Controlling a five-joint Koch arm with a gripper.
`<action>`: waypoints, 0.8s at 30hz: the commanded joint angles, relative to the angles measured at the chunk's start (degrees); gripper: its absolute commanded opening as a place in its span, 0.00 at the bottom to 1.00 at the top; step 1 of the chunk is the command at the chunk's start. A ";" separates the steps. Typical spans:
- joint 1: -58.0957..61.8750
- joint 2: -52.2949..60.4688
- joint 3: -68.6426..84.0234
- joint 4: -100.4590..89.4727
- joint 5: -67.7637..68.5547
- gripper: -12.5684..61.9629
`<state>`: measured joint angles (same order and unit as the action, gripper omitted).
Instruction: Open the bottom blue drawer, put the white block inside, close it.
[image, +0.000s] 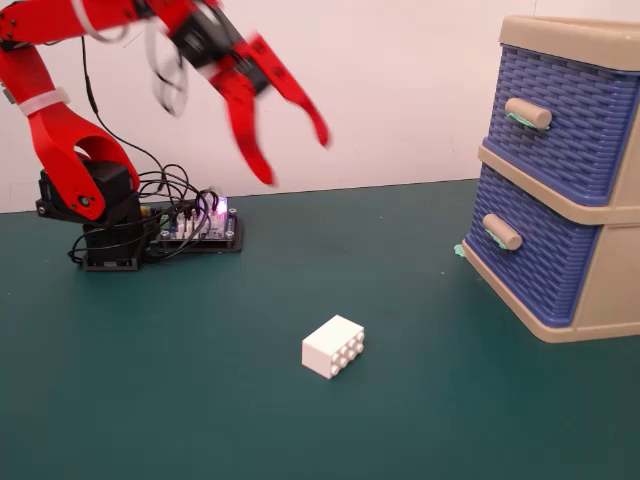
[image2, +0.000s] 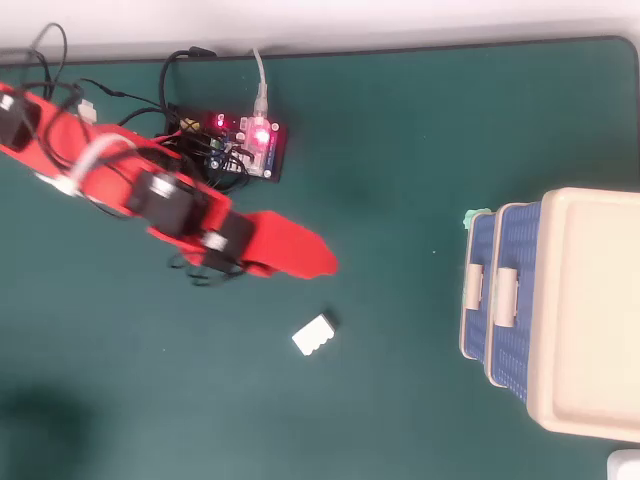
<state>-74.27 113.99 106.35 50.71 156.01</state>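
Jaws hang spread and empty above one white block, two blue drawers shut.
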 joint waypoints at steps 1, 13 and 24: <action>-1.58 -2.20 1.32 -16.87 1.23 0.62; -7.03 -41.66 11.25 -101.43 8.70 0.62; -9.32 -57.13 -8.00 -104.50 16.35 0.61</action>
<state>-82.35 56.16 100.11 -48.87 170.16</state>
